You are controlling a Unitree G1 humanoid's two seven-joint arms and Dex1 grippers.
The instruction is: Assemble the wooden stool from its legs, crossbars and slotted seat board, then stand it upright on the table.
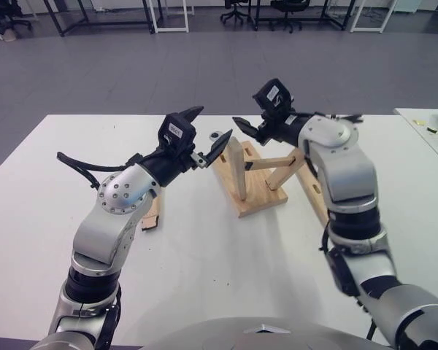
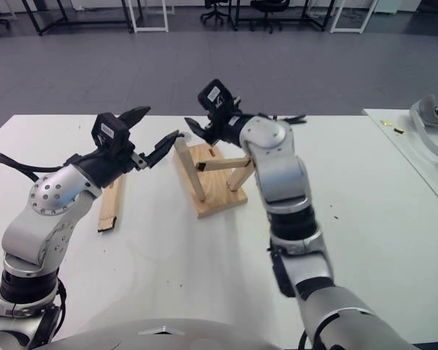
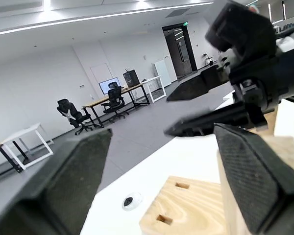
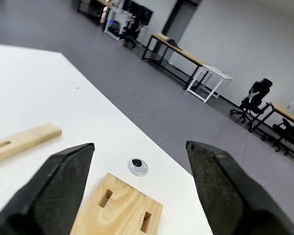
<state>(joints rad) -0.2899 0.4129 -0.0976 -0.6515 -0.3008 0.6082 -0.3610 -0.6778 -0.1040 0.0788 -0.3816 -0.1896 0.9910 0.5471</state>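
**1. Loose leg** (image 2: 109, 204): lies flat on the desk (image 2: 365, 240) at far left, under the left arm, and nothing touches it

**2. Left jaws:** wide open and empty, above the desk just left of the upright leg of item 3, tips toward its top

**3. Seat board** (image 1: 254, 195): lies flat at desk centre
- 2 legs stand in it: an upright leg (image 1: 237, 166) on the left and a second leg (image 1: 283, 175) that looks tilted.
- A crossbar (image 1: 270, 162) spans between the 2 legs.
- 2 slots (image 4: 105, 198) near the far edge are unfilled.

**4. Right jaws:** wide open and empty, over the board's far side, facing the left jaws across the upright leg's top

**5. Spare piece** (image 1: 317, 195): on the desk right of the board, mostly hidden by the right arm

**Step judged:** seating the upright leg, with the stool about half built

**Handling:**
- Close 1 pair of jaws low on the leg and steady the board or crossbar with the other.
- Press straight along the slot.
- Avoid side leverage, which would likely pop the crossbar joint.
- Fetch item 1 next
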